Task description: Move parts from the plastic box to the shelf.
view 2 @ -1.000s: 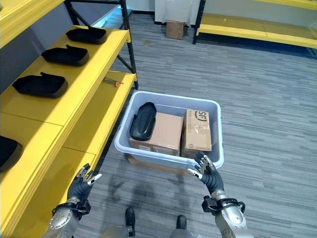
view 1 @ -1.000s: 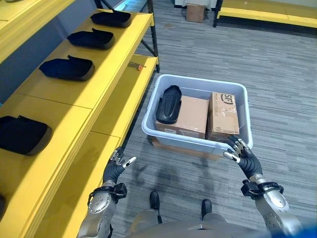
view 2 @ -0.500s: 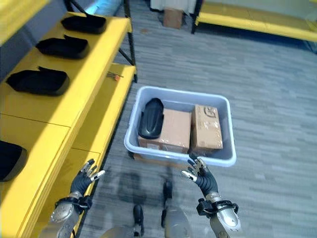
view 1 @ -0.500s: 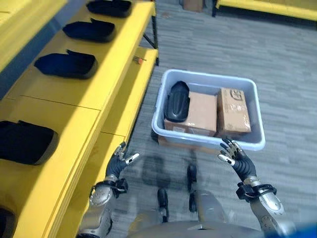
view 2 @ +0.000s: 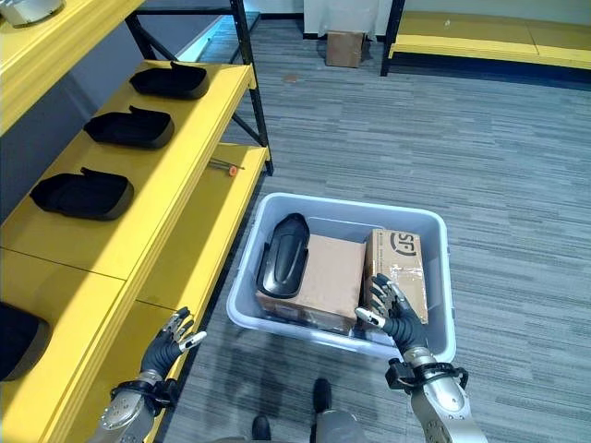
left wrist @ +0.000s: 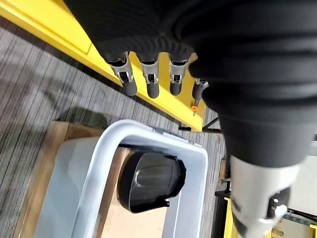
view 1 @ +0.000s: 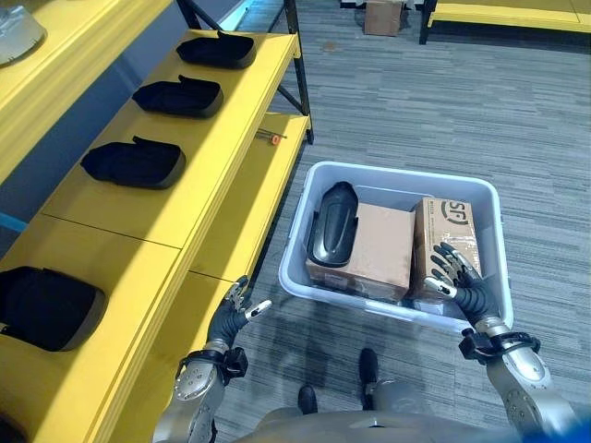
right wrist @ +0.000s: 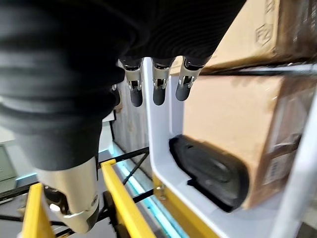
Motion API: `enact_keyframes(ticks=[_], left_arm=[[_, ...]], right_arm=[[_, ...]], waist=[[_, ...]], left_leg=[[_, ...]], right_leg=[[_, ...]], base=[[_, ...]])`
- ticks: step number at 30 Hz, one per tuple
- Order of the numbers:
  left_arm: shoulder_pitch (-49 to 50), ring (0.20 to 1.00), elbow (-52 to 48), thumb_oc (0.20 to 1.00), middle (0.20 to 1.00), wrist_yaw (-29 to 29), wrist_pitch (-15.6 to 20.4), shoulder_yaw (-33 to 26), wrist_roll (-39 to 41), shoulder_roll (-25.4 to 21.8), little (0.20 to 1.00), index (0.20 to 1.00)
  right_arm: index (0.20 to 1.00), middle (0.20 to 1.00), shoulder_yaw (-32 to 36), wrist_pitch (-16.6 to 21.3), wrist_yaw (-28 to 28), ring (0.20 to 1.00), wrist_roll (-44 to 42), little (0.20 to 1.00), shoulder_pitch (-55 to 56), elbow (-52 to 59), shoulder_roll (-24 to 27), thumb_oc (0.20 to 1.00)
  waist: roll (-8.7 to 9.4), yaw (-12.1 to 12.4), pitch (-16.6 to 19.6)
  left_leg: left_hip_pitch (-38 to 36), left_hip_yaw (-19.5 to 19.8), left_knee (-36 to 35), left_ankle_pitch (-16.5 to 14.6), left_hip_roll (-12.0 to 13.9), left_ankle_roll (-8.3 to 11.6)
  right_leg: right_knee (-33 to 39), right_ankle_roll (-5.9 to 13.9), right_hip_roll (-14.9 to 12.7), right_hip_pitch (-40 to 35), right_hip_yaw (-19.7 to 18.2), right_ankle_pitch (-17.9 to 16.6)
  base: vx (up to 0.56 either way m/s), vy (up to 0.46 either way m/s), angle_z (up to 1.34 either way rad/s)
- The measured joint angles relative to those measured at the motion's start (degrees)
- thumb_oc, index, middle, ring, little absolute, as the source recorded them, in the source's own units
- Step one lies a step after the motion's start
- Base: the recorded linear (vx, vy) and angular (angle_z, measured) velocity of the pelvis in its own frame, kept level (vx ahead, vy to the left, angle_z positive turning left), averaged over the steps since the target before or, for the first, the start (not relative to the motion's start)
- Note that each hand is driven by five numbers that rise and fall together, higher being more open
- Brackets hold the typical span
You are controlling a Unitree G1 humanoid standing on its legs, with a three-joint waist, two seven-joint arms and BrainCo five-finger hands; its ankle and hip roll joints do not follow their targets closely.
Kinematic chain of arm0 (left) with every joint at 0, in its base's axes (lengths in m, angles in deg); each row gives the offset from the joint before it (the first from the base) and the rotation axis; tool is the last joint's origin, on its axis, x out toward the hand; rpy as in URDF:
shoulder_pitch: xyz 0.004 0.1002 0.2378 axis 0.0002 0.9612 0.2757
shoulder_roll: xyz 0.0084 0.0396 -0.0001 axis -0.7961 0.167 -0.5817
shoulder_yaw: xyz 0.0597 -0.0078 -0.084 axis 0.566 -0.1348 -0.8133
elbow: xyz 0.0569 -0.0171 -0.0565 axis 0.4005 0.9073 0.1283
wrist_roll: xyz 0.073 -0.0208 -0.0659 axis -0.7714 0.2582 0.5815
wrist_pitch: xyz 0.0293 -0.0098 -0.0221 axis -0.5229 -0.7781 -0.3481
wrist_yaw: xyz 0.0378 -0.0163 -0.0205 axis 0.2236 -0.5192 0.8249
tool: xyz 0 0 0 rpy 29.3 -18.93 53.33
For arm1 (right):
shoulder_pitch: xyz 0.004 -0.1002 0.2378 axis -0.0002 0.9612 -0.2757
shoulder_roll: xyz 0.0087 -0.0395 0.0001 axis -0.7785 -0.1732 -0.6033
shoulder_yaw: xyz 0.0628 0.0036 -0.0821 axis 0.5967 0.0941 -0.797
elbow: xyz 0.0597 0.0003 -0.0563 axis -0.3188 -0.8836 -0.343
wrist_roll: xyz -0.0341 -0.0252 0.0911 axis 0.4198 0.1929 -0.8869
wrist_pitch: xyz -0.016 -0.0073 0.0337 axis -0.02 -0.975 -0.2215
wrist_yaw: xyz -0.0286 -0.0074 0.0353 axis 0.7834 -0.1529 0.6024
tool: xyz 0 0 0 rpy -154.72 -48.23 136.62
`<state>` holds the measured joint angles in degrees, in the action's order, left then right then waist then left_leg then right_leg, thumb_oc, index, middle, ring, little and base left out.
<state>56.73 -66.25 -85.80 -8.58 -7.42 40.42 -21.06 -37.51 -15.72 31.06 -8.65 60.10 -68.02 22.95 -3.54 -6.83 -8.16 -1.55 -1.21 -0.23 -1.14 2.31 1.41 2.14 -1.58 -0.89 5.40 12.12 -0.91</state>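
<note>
Left hand and right hand raised — fingers spread, empty.

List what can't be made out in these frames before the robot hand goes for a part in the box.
- Plastic box contents: under the two cardboard boxes, hidden in both eye views.
- Black part in the box: lower end hidden behind the box wall.
- Nearest black part on the shelf: cut off by the left edge.
- Small orange-tipped item on the lower shelf: too small to identify.
- Right robot hand: contact with the carton unclear.
- Left robot hand: open, holding nothing.

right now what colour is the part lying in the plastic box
Black. The part lies in the pale grey plastic box on top of the left one of two brown cardboard boxes; it shows best in the right eye view.
</note>
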Motion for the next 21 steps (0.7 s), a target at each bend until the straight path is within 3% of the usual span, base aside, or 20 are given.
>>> enact_keyframes(ticks=[3,5,6,8,11,13,17,18,19,21], left_arm=[[0.0,1.0,0.1,1.0,1.0,-0.1,0.0,-0.3,0.1,0.0,1.0,1.0],[-0.2,1.0,0.0,1.0,1.0,-0.1,0.0,-0.7,0.1,-0.1,1.0,1.0],[0.1,1.0,0.2,1.0,1.0,-0.1,-0.1,-0.4,0.1,0.2,1.0,1.0],[0.0,1.0,0.3,1.0,1.0,-0.6,-0.2,0.0,0.1,0.2,1.0,1.0],[-2.1,1.0,1.8,1.0,1.0,-0.9,-0.3,0.1,0.0,0.5,1.0,1.0],[-2.2,1.0,2.2,1.0,1.0,-0.8,-0.4,0.1,0.0,0.4,1.0,1.0],[-0.6,1.0,2.3,1.0,1.0,-0.9,-0.3,0.2,0.0,0.9,1.0,1.0],[-1.0,1.0,2.3,1.0,1.0,-0.8,-0.2,0.3,0.0,1.6,1.0,1.0],[-0.9,1.0,2.2,1.0,1.0,-0.9,0.1,-0.1,0.0,2.3,1.0,1.0],[-1.3,1.0,1.7,1.0,1.0,-0.8,0.3,-1.0,0.0,1.9,1.0,1.0]], right_arm=[[1.0,1.0,0.0,0.0,0.0,1.0,0.0,1.0,0.2,-0.5,0.1,1.0],[1.0,1.0,0.1,0.0,0.0,1.0,-0.1,1.0,1.1,0.0,-0.1,1.0],[1.0,1.0,0.3,0.0,0.0,1.0,-0.1,1.0,1.2,0.0,-0.2,1.0],[1.0,1.0,0.8,0.1,0.1,1.0,-0.1,1.0,1.1,0.0,-0.4,1.0],[1.0,1.0,3.0,0.2,1.1,1.0,-0.1,1.0,0.9,-0.3,-2.3,1.0],[1.0,1.0,2.9,0.6,1.6,1.0,0.0,1.0,0.0,-1.5,-2.3,1.0],[1.0,1.0,2.9,1.2,1.6,1.0,0.0,1.0,0.4,-1.5,-2.0,1.0],[1.0,1.0,3.2,1.3,1.5,1.0,0.0,1.0,1.5,-0.7,-2.1,1.0],[1.0,1.0,3.7,1.3,1.4,1.0,0.0,1.0,1.6,-0.9,-1.9,1.0],[1.0,1.0,2.9,1.1,1.3,1.0,0.0,1.0,1.8,-1.2,-3.2,1.0]], waist=[[1.07,0.5,-0.8],[3.18,1.9,-2.3],[3.89,3.0,-3.1],[4.09,2.9,-3.8],[2.87,3.0,-5.0],[2.05,3.1,-5.4],[0.17,2.1,-4.3],[-1.49,0.3,-4.2],[-1.84,0.4,-4.1],[-0.67,0.0,-4.2]], left_leg=[[4.9,0.3,10.3,-1.3,-0.3,2.4],[11.1,0.5,22.6,-1.1,-0.8,2.6],[14.8,0.8,27.1,-2.6,-0.1,2.2],[15.4,-0.4,16.8,-2.5,0.9,2.22],[16.6,-3.5,-3.2,3.2,5.2,4.26],[16.1,-2.0,-5.4,4.9,6.8,4.71],[10.0,-2.1,-5.1,6.1,5.6,3.81],[7.5,-3.7,-5.1,6.8,4.7,2.74],[5.5,-6.0,-5.6,7.1,4.4,1.81],[4.0,-9.0,-5.3,6.3,3.1,0.67]], right_leg=[[-0.7,-1.12,0.0,0.3,-0.2,1.1],[-0.6,-1.97,-0.7,0.2,-1.0,1.4],[-0.4,-3.37,-0.2,0.1,-1.6,1.2],[-0.2,-3.27,-0.3,0.3,-1.6,1.2],[0.2,-2.4,0.4,-0.3,-0.4,0.9],[1.0,-1.83,1.8,-2.5,-1.8,1.2],[2.4,-1.38,3.4,-5.2,-7.0,1.1],[2.3,-0.72,3.5,-6.0,-8.1,1.2],[1.8,0.07,3.6,-5.9,-9.7,1.7],[1.1,1.04,1.7,-5.9,-11.5,2.1]], base=[[0.02,-0.155,0.03],[0.08,-0.042,-0.1],[0.15,0.067,-0.22],[0.17,0.118,0.05],[0.15,0.15,0.12],[0.19,0.212,-0.39],[0.19,0.26,-0.85],[0.12,0.162,-0.56],[0.12,0.199,-0.72],[0.1,0.183,-0.73]])
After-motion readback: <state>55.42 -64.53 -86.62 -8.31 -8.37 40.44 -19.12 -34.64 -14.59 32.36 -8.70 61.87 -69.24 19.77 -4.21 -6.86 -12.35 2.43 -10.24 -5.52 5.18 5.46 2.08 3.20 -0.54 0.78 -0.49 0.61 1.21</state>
